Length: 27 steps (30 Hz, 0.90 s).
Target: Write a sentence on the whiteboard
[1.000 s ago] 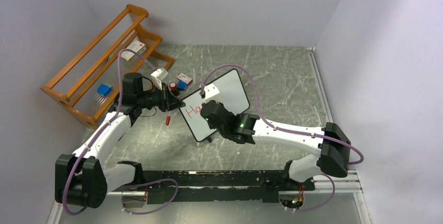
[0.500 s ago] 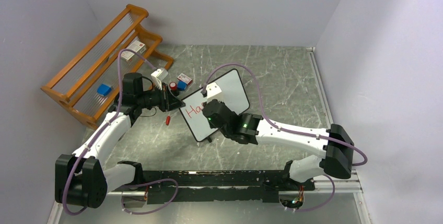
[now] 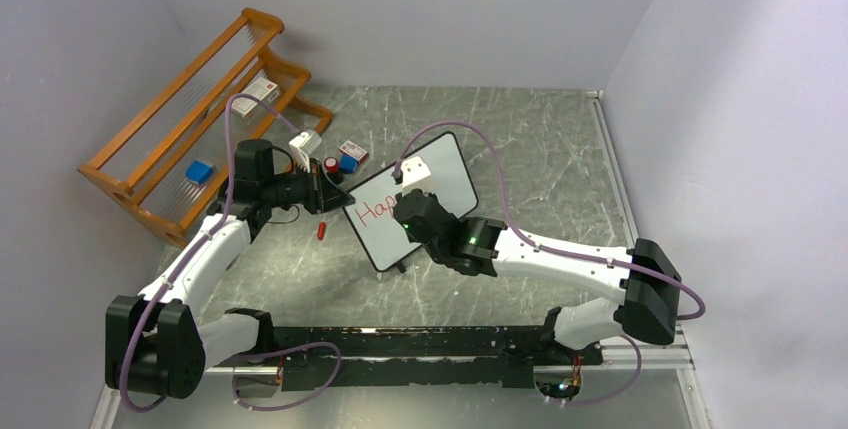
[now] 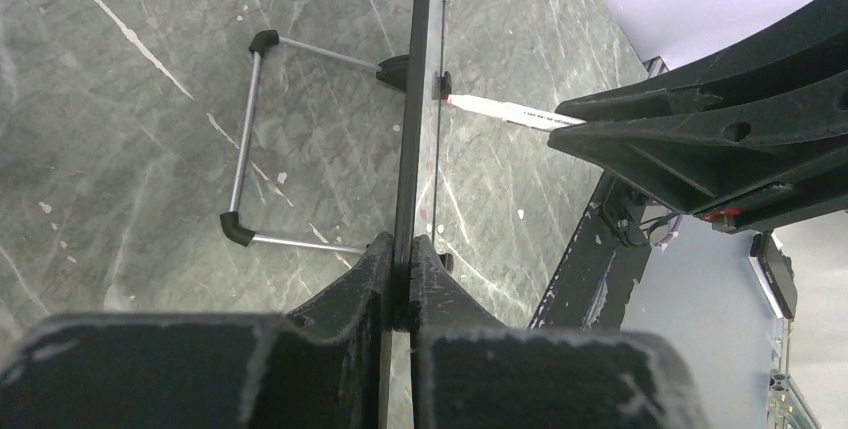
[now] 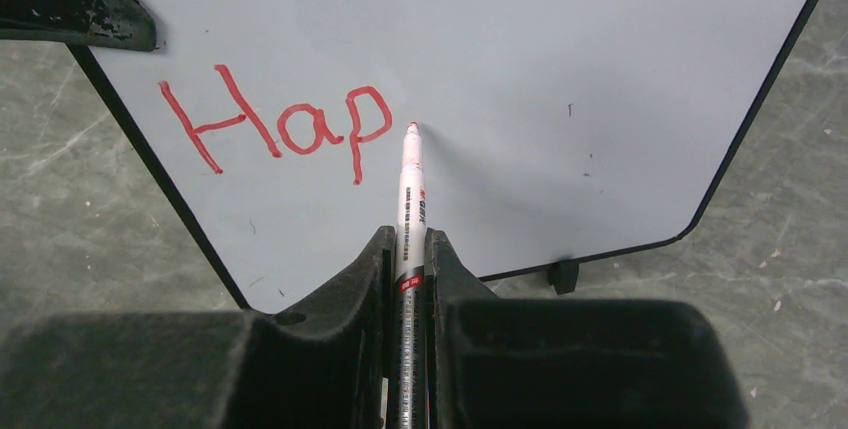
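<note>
**A:** From above, what step is this?

**B:** The whiteboard (image 3: 445,171) stands tilted in the middle of the desk (image 3: 545,149). The left claw (image 3: 335,195) is at its left edge and the right claw (image 3: 408,215) is over its face. The red lettering (image 3: 378,211) reads "Hap", so the writing is under way but early. A second ago only "Ha" showed. Since then the right arm has slid a little rightward, and the whiteboard hasn't budged.

**A:** And the left wrist?

**B:** The whiteboard is seen edge-on, with the left claw clenched on its black rim. The marker (image 4: 500,112) tip appears to touch the face from the far side.

**A:** Right wrist?

**B:** The right claw is clamped on the marker, whose tip sits just right of the "p". I'd judge the second "p" comes next. That calls for light contact, a small step right and letters of the same height, while the left claw braces the whiteboard.
</note>
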Motion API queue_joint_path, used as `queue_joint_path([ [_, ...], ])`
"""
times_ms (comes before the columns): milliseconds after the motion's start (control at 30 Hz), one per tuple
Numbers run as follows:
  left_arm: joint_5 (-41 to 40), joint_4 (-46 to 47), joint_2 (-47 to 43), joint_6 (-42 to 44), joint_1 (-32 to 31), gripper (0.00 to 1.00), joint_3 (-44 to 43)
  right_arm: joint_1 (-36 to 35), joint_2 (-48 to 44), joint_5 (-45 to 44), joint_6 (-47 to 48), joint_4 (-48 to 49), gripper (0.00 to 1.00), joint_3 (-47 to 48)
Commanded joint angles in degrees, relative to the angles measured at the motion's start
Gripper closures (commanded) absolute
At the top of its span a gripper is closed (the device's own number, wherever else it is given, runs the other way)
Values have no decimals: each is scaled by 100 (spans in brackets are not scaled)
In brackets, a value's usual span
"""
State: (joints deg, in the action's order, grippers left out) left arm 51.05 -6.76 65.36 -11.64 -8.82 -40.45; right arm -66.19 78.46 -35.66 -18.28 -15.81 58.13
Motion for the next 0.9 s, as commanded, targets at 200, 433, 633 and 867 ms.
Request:
queue_joint_path([
  [200,-235,-251,152,126,-6,95,4,67,-75,-222,218,398,100,-3],
  [433,-244,-255,168,134,-6,95,2,127,-63,-179,237,447,100,-45],
  [633,-253,-264,170,140,-6,95,2,142,-67,-154,263,494,100,-48],
  [867,-237,-262,173,134,-6,95,1,142,0,-99,289,517,100,-4],
])
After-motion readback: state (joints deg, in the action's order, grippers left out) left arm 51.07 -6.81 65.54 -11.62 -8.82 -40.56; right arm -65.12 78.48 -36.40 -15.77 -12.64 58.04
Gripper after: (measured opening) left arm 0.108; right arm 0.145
